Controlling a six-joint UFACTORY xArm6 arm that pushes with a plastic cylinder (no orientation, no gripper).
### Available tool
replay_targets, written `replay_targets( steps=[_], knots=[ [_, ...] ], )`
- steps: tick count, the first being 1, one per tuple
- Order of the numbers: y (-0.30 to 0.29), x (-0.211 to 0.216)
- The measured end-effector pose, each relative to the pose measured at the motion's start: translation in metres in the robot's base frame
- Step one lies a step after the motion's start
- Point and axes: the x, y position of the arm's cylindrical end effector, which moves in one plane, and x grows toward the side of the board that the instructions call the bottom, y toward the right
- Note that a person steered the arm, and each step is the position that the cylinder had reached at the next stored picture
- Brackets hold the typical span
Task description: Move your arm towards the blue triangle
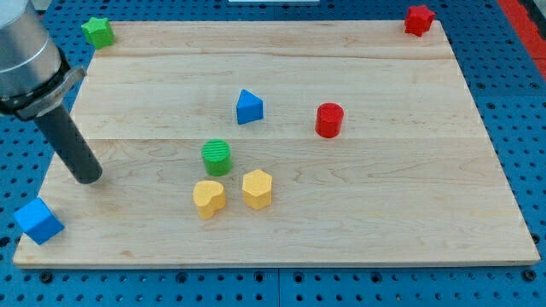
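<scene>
The pale wooden board (281, 77) shows fine lengthwise grain, plank seams and a smooth, matt finish. The blue triangular plastic block (249, 107) looks smooth with a slight sheen. The ribbed green plastic cylinder (217, 157) has grooved sides. The dark rod's tip (89, 177) appears matt black. The blue perforated metal table (520, 128) looks painted.

The blue triangle (249, 107) sits flat on its base, apex up, just above the board's middle, at about eleven o'clock from centre, touching no other block.
</scene>
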Motion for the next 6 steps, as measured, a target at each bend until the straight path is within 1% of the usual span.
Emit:
replay_targets(
  steps=[2,3,4,6],
  knots=[
    [0.005,-0.052],
    [0.030,-0.085],
    [0.069,-0.107],
    [0.116,-0.084]
  ],
)
